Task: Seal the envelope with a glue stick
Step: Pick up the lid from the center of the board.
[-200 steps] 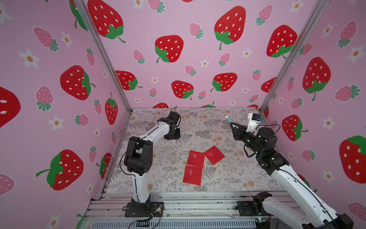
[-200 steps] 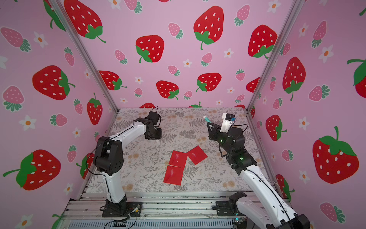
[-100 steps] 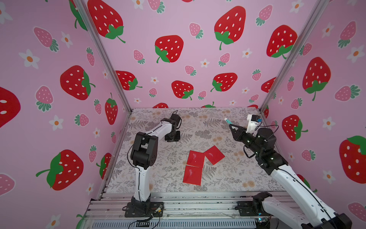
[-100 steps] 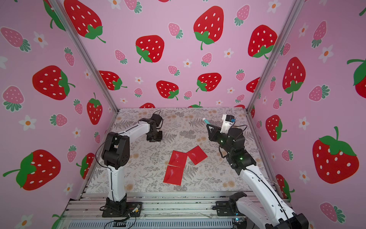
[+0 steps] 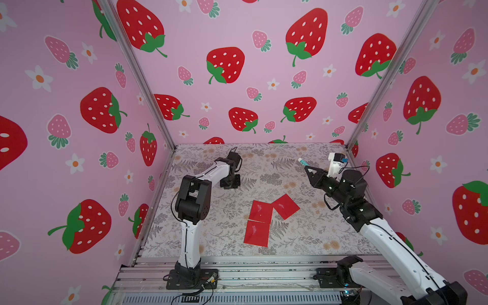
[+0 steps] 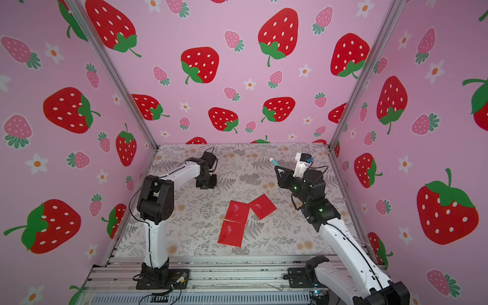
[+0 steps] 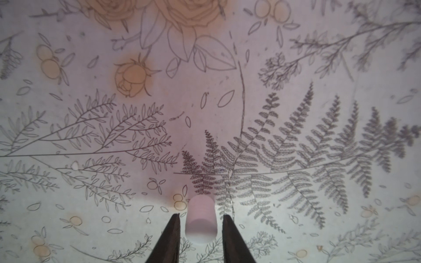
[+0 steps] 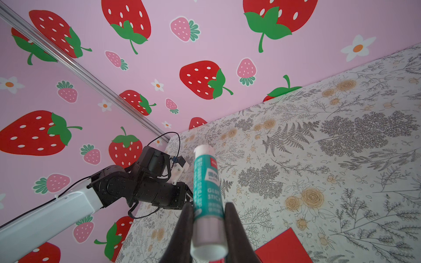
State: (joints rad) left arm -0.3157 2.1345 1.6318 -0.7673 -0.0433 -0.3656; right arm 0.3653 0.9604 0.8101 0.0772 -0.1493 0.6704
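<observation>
Though top views miss it, the left hand [image 7: 201, 214] straddles a cap [image 7: 200, 224].

The right tool [image 8: 209, 206] has its two dark fingers clamped on a glue stick [image 8: 207, 182], low on the teal label printed "GLUE STICK". The stick's white end points away, over the floral tabletop [image 8: 341, 136]. The left arm [image 8: 136, 184] reaches in beyond it, along a strawberry-print wall [image 8: 205, 34]. One corner of a red envelope [image 8: 284, 248] lies nearby.
</observation>
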